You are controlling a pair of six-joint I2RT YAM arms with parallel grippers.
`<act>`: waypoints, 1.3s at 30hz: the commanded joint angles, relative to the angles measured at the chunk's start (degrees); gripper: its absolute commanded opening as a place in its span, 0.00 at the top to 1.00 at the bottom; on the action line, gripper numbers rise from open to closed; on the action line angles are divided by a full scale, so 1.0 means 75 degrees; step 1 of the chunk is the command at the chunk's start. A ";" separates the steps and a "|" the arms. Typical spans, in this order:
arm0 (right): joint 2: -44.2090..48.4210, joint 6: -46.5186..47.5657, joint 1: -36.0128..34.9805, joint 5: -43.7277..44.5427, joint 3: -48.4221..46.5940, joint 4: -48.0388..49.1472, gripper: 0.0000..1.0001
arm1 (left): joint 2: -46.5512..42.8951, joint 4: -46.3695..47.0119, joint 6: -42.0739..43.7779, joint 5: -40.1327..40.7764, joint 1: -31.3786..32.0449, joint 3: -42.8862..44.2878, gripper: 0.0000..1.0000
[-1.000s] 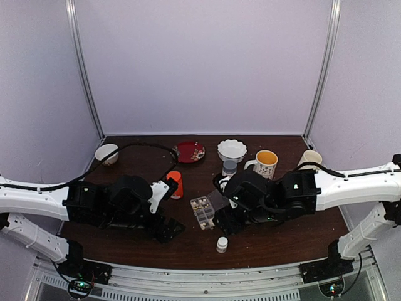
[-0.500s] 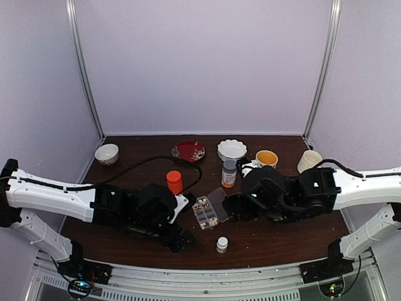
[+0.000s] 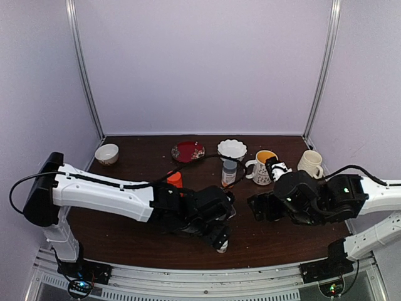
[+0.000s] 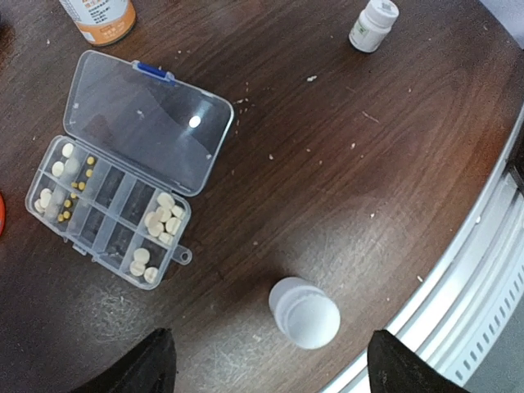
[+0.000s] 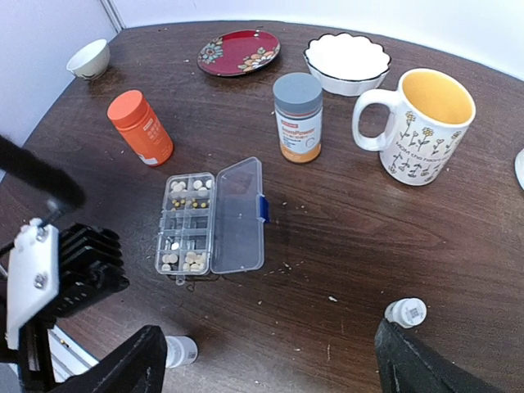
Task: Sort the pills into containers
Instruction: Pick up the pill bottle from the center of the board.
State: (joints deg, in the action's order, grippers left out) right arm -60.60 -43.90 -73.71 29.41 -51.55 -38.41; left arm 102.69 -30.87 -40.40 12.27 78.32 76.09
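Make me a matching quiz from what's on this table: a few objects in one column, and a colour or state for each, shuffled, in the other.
Column one:
1. pill box
2. mug
3. plate
4. grey-capped bottle

Column two:
a. orange label
b. lid swung open, lying flat
c. yellow inside
d. dark red with a flower pattern

Pairs: 1-b, 2-c, 3-d, 4-a
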 commanded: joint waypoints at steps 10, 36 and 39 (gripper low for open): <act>0.1864 -0.0522 0.0295 0.1100 0.1013 -0.0862 0.10 | 0.1421 -0.0748 -0.1140 0.0666 0.0290 0.1307 0.26; 0.1677 -0.0299 0.0351 0.0662 0.1195 -0.0474 0.09 | 0.1704 -0.0887 -0.1202 0.0594 0.0567 0.1465 0.52; 0.1765 -0.0276 0.0353 0.0653 0.1213 -0.0494 0.09 | 0.1745 -0.0909 -0.1170 0.0673 0.0561 0.1526 0.53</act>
State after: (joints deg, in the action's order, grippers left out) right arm -48.42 -46.28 -71.31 34.28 -41.36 -42.48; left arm 115.00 -37.58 -49.47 15.81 82.54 85.32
